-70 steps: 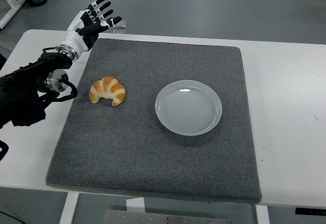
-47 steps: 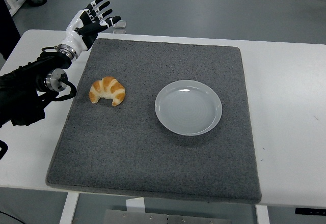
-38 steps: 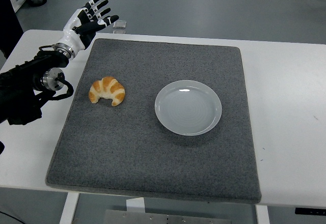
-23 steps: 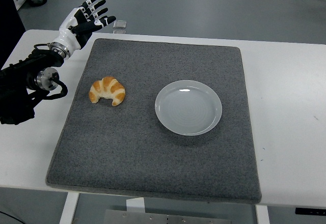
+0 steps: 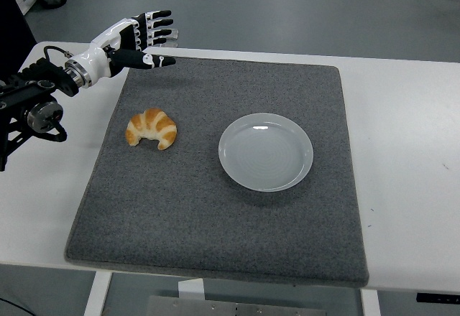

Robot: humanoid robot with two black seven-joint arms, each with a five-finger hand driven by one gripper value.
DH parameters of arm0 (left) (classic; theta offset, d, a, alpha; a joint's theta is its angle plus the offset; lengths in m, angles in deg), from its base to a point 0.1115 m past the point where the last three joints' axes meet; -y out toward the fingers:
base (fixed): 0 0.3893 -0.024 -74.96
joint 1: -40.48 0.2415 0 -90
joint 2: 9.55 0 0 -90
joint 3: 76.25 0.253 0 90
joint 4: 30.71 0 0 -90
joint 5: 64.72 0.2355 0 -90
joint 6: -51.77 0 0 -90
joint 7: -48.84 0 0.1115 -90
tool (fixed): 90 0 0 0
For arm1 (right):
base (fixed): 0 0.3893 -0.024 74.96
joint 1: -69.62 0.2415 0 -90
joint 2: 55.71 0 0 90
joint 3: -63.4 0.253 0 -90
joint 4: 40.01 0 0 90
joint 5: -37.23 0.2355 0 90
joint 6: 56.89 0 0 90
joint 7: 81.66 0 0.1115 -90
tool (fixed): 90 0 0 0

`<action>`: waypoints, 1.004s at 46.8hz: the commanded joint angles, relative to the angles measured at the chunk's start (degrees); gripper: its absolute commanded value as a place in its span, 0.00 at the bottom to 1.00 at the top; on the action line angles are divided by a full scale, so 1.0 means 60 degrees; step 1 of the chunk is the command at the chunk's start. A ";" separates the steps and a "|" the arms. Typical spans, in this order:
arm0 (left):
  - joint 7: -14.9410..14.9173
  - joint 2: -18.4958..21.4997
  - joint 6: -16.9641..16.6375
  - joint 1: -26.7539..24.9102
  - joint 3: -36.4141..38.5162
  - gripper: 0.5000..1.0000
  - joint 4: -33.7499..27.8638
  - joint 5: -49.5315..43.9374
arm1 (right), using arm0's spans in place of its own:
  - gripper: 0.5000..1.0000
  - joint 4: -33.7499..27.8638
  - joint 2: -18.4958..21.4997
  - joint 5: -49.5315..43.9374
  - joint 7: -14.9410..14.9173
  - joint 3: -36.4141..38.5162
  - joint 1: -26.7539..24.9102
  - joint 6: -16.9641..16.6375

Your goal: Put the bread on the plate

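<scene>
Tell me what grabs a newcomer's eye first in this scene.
The golden-brown croissant stands out, lying on the left part of the dark grey felt mat that covers the white table. To its right, apart from it, sits the empty round pale plate. At the mat's far left corner hovers the robot's black-and-white left hand, fingers spread and holding nothing.
</scene>
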 commanded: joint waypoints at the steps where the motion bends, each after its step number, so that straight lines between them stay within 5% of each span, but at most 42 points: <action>1: 0.0018 0.0386 0.0007 -0.0179 0.0335 0.98 -0.0382 0.0802 | 0.90 0.0000 0.0000 0.0000 -0.0001 0.0000 0.0002 0.0000; 11: 0.0501 0.0591 -0.0168 -0.0238 0.0893 0.97 -0.0309 0.3191 | 0.90 0.0000 0.0000 0.0000 -0.0001 0.0000 0.0002 0.0000; 22: 0.1219 0.1090 -0.0197 -0.0297 0.1917 0.96 -0.0265 0.3924 | 0.90 0.0000 0.0000 0.0000 -0.0001 0.0000 0.0002 0.0000; 47: 0.1237 0.1164 -0.0725 -0.1220 0.3266 0.94 -0.0075 0.5023 | 0.90 0.0000 0.0000 0.0000 -0.0001 0.0000 0.0002 0.0000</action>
